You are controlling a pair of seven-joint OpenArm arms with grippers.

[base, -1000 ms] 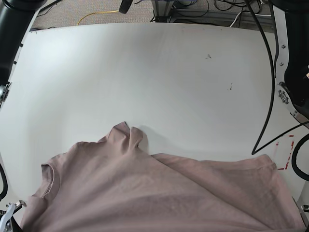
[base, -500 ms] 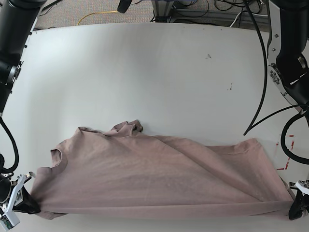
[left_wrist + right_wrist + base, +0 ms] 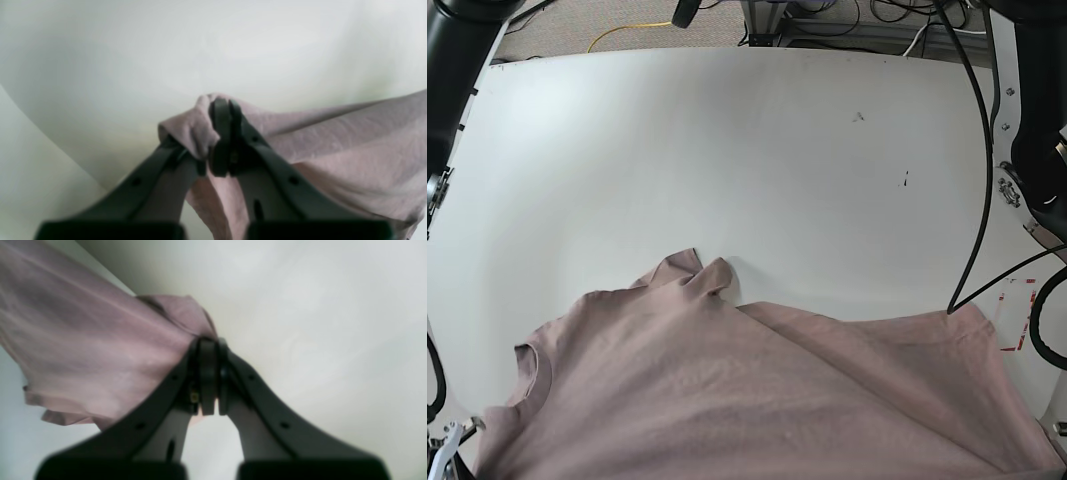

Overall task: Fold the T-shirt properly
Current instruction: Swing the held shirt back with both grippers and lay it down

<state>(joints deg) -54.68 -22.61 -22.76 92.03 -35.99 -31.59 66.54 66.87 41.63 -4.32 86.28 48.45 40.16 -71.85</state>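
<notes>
The mauve T-shirt (image 3: 757, 400) lies spread over the near part of the white table (image 3: 727, 150). Its collar (image 3: 527, 365) is at the left and a rumpled sleeve (image 3: 692, 275) points to the back. The near edge runs off the bottom of the base view. In the left wrist view my left gripper (image 3: 223, 106) is shut on a bunched corner of the cloth (image 3: 350, 143). In the right wrist view my right gripper (image 3: 209, 343) is shut on another corner of the cloth (image 3: 83, 350). The fingertips of both grippers are out of the base view.
Dark arm columns stand at the left edge (image 3: 452, 60) and the right edge (image 3: 1037, 120). A black cable (image 3: 975, 200) hangs over the table's right side. Red tape marks (image 3: 1017, 320) sit at the right. A yellow cable (image 3: 627, 30) lies on the floor behind.
Half a second ago the shirt's near hem was stretched in view between both grippers. Now it is drawn back past the bottom edge, much as one second ago.
</notes>
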